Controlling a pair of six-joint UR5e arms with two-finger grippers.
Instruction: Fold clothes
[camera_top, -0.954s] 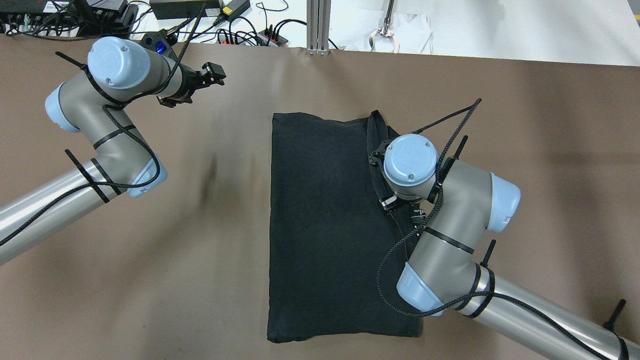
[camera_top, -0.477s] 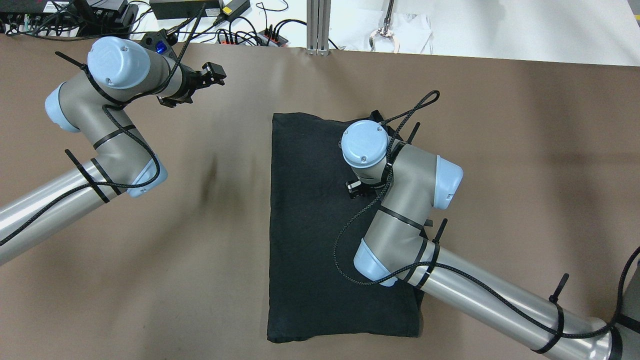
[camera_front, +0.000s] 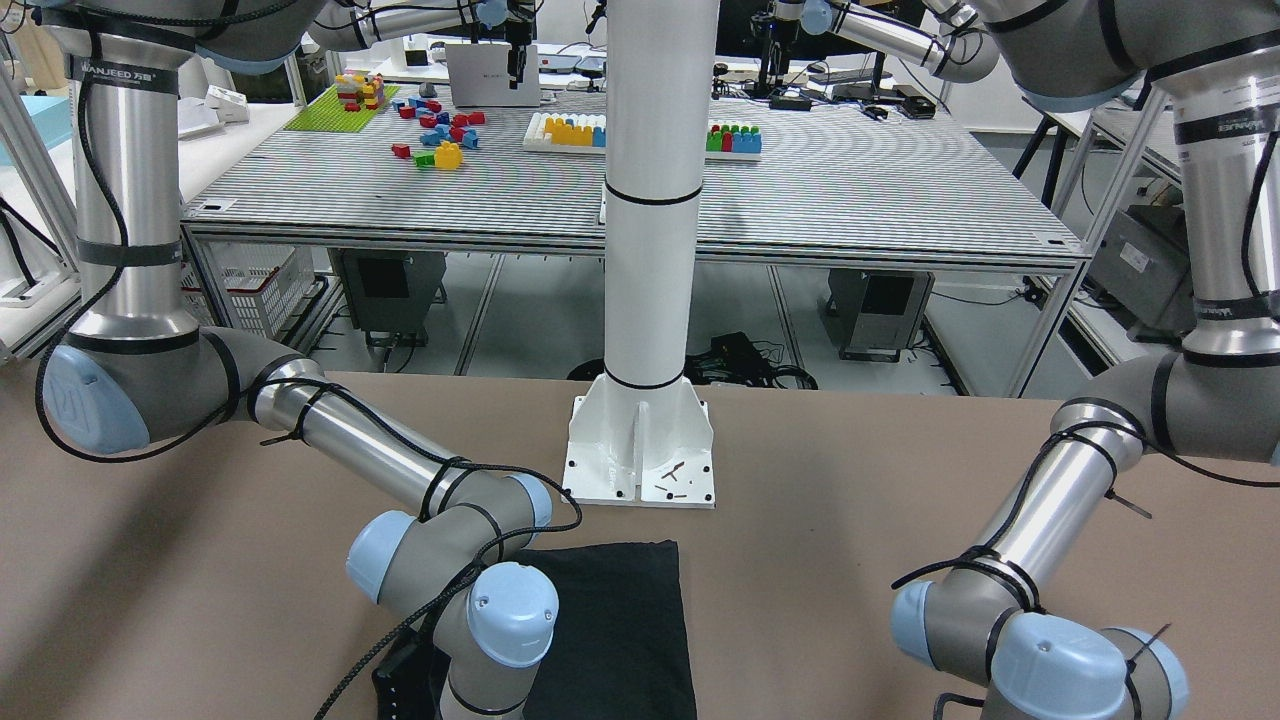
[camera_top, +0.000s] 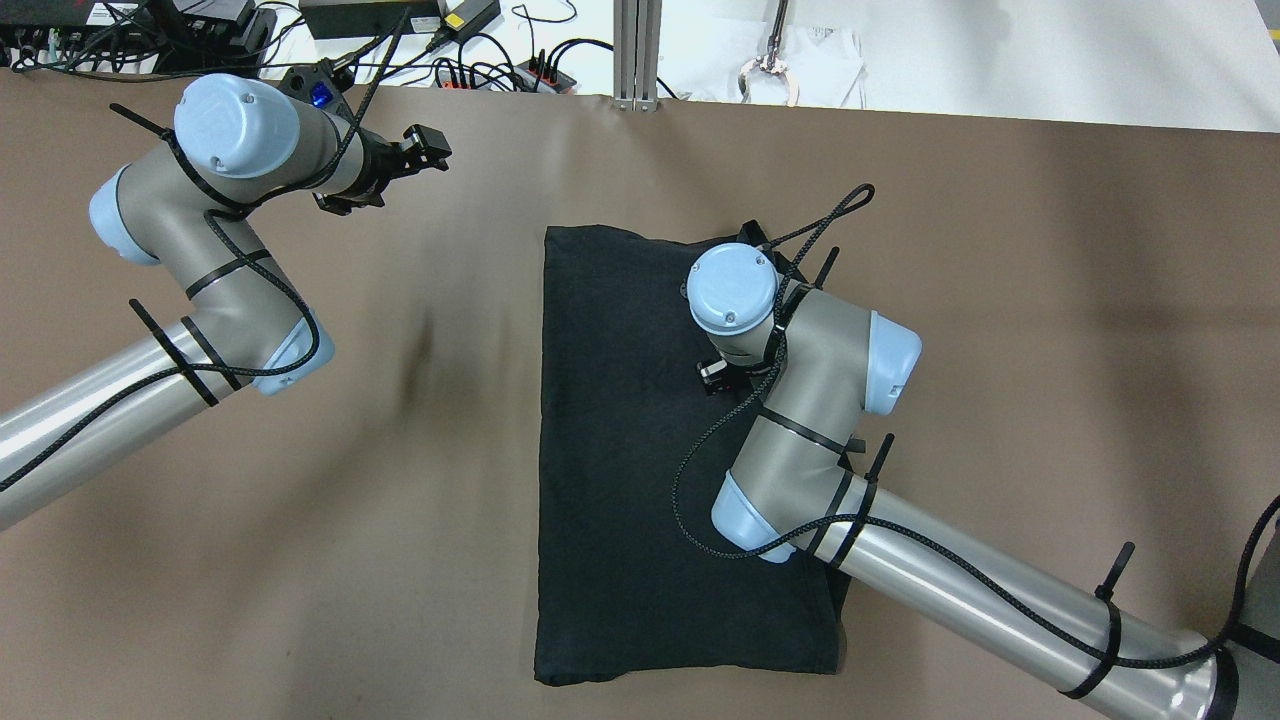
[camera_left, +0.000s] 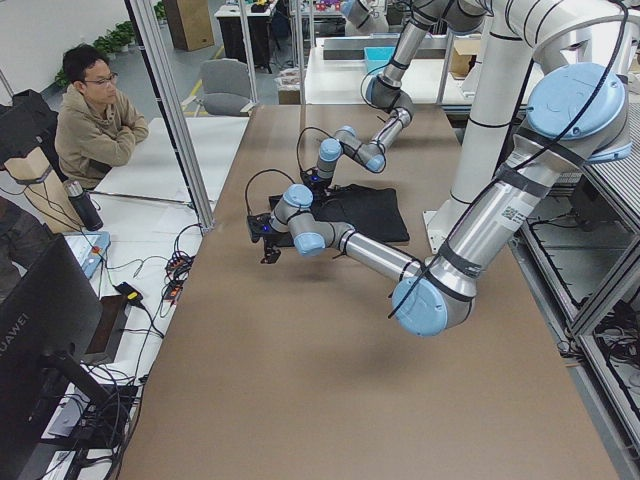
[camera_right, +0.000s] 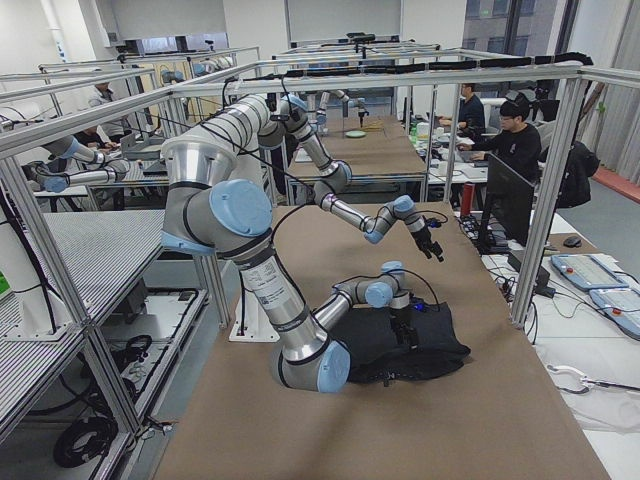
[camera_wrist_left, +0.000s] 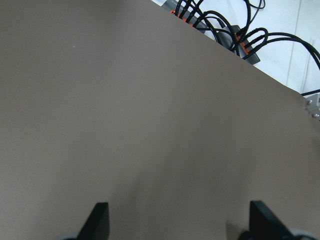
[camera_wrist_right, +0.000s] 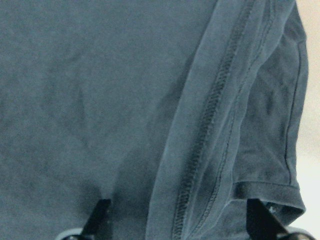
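Observation:
The black garment (camera_top: 640, 450) lies flat on the brown table as a tall folded rectangle; it also shows in the front view (camera_front: 620, 620). My right wrist (camera_top: 735, 290) hovers over its upper right part and hides the gripper from above. In the right wrist view my right gripper (camera_wrist_right: 180, 220) is open just above the cloth, with a stitched hem (camera_wrist_right: 210, 130) and a folded sleeve edge (camera_wrist_right: 270, 190) between its fingers. My left gripper (camera_top: 425, 150) is open and empty over bare table at the far left, its fingertips (camera_wrist_left: 100, 220) wide apart.
Power strips and cables (camera_top: 480, 70) line the far table edge near my left gripper. A metal claw tool (camera_top: 768, 75) lies on the white surface beyond. The white robot pedestal (camera_front: 640, 450) stands at the table's near side. An operator (camera_left: 95, 120) sits off the far edge.
My right arm swung left from the garment's right edge to over its upper right part and came lower. The loose hem beside the right edge is now covered. The left arm has not moved.

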